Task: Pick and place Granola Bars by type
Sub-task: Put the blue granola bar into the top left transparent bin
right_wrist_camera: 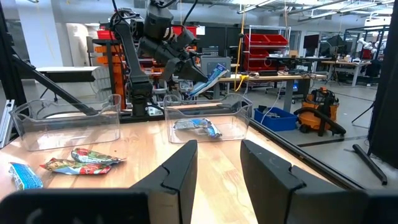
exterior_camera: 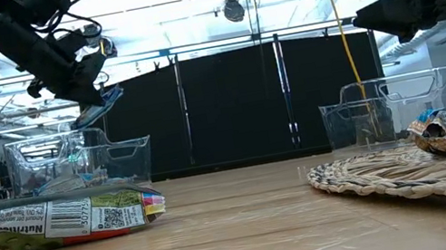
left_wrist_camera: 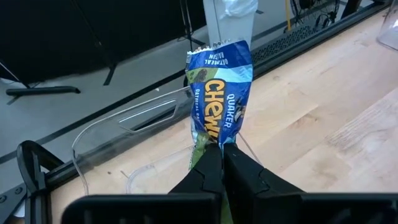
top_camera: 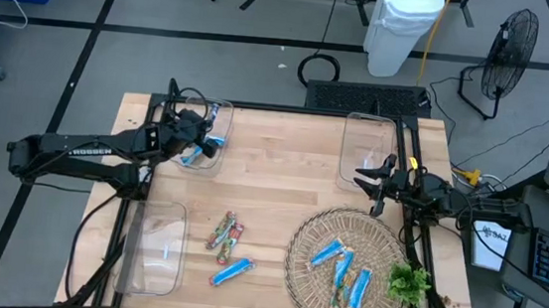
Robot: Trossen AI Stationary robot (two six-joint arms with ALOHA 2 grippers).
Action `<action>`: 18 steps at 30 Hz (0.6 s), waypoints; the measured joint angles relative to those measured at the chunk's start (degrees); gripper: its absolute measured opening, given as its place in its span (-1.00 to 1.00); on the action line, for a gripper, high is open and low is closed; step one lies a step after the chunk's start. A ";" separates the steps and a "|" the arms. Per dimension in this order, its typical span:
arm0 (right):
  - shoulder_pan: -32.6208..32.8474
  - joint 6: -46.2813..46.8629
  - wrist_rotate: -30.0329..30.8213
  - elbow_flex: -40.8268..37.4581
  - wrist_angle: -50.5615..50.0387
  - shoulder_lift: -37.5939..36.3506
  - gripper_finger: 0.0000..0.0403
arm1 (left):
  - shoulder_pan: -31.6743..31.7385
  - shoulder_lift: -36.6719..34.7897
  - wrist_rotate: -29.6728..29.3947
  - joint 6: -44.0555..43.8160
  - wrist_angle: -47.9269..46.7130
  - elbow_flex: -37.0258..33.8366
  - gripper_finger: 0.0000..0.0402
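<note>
**Left gripper holds a blue bar over the far-left bin**

The left gripper (top_camera: 200, 133) hangs above the clear bin (top_camera: 221, 109) at the table's far left corner, its fingers (left_wrist_camera: 210, 168) clenched on the lower end of a blue bar (left_wrist_camera: 217, 87). The bar sticks out beyond the fingertips, wrapper slightly crumpled; in the low view it hangs tilted (exterior_camera: 100, 106), clear of the bin's rim. Under the gripper, on the bin floor, lies another blue bar (right_wrist_camera: 198, 126).

The right gripper (top_camera: 372, 178) waits at the near edge of a second clear bin (top_camera: 352, 131) on the far right side, fingers (right_wrist_camera: 177, 168) spread apart and holding nothing.

The other bars lie toward the table's near edge, well apart from the left gripper:
- Two multicoloured bars (top_camera: 226, 232) lie side by side on the bare wood, touching or nearly so
- A single blue bar (top_camera: 232, 271) lies just nearer the edge than that pair, beside a third clear bin (top_camera: 128, 261) at the near left corner
- Three blue bars (top_camera: 343, 266) sit on a round wicker mat (top_camera: 300, 266) — just nearer the edge than the right gripper
- One multicoloured bar (top_camera: 335, 297) lies on the mat too, beside the blue ones

A green sprig (top_camera: 409, 282) sits at the mat's right rim — close below the right gripper in the high view
</note>
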 joint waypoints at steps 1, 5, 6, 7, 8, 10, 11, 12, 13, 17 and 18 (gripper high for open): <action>0.01 0.00 0.00 0.01 0.00 -0.01 -0.43 | 0.00 0.00 0.00 0.00 0.01 0.00 -0.92; 0.02 -0.01 0.00 0.01 0.00 0.01 -0.43 | 0.00 0.00 0.02 -0.04 0.00 0.00 -0.90; 0.02 -0.01 0.00 0.01 0.00 0.00 -0.43 | 0.00 0.00 0.04 -0.04 -0.02 0.00 -0.92; 0.00 -0.01 0.00 0.00 0.00 0.00 -0.43 | 0.00 0.00 0.05 -0.04 -0.02 0.00 -0.95; 0.01 -0.01 0.00 0.00 0.00 0.01 -0.43 | 0.00 0.00 0.07 -0.04 -0.02 0.00 -0.96; 0.01 -0.02 0.00 0.01 0.00 0.00 -0.43 | 0.00 0.00 0.07 -0.07 -0.02 0.00 -0.96; 0.02 0.00 0.00 0.02 0.00 -0.02 -0.43 | 0.00 0.00 0.07 -0.07 -0.02 0.00 -0.94; 0.02 0.00 0.00 0.02 0.00 0.01 -0.43 | 0.00 0.00 0.07 -0.07 -0.03 0.00 -0.92; -0.01 -0.02 0.00 0.02 -0.02 -0.02 -0.43 | 0.00 0.00 0.07 -0.07 -0.05 0.00 -0.91; 0.01 -0.02 0.00 0.01 -0.01 -0.01 -0.43 | 0.00 0.00 0.07 -0.09 -0.13 0.00 -0.95; 0.02 -0.01 0.00 0.00 -0.02 0.01 -0.43 | 0.00 0.00 0.07 -0.09 -0.13 0.00 -0.96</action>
